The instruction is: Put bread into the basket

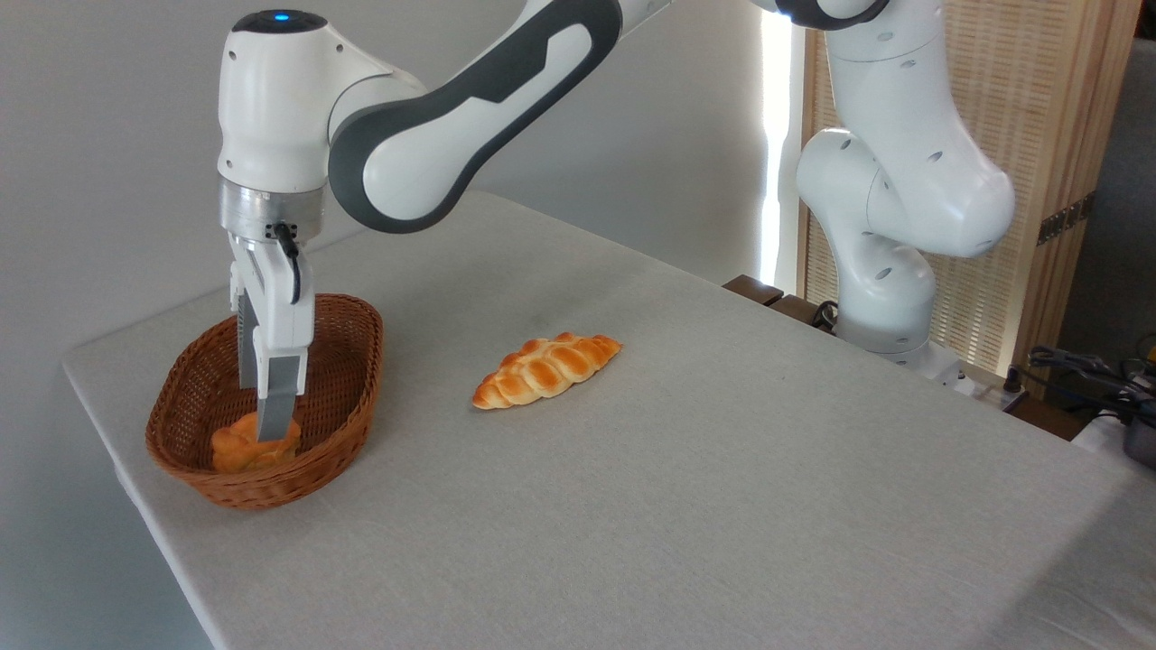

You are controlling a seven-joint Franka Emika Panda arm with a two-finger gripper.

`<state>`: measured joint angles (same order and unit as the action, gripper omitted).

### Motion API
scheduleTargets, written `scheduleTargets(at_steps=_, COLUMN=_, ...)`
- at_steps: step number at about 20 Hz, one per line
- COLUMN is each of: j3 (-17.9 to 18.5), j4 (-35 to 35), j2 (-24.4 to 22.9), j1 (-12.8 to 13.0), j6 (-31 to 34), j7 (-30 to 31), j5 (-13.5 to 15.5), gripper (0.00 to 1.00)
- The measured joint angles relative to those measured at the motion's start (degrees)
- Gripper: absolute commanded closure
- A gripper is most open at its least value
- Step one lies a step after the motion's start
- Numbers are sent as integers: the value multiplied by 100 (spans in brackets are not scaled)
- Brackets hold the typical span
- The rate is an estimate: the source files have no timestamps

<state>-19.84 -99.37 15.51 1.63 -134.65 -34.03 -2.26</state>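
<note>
Inside the basket (343, 361) at the counter's (722, 469) left end, the bread (237, 449) lay on the woven floor with the fingers (276, 424) at it, parted, leaving only withdrawal outstanding.

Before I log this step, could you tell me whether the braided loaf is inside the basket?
No, the braided loaf lies on the table, apart from the basket, which holds only the bun.
</note>
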Motion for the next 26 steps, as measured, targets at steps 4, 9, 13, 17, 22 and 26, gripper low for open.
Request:
scheduleTargets(at_steps=4, j3=66, j4=232, j2=-368, j1=-75, j6=1095, j7=113, j5=0, gripper=0)
scheduleTargets(at_steps=9, j3=349, j4=644, j2=-790, j1=-100, j6=2736, j7=107, j5=0, gripper=0)
scheduleTargets(at_steps=13, j3=737, j4=955, j2=-825, j1=-109, j6=3614, j7=-170, j5=-1, gripper=0)
scheduleTargets(at_steps=17, j3=1405, j4=1084, j2=-1179, j1=-114, j6=4002, j7=-813, j5=346, gripper=0)
scheduleTargets(at_steps=22, j3=1679, j4=1081, j2=-1456, j1=-108, j6=4283, j7=-832, j5=648, gripper=0)
scheduleTargets(at_steps=26, j3=1679, j4=1061, j2=-1457, j1=-99, j6=4348, j7=-614, j5=648, gripper=0)
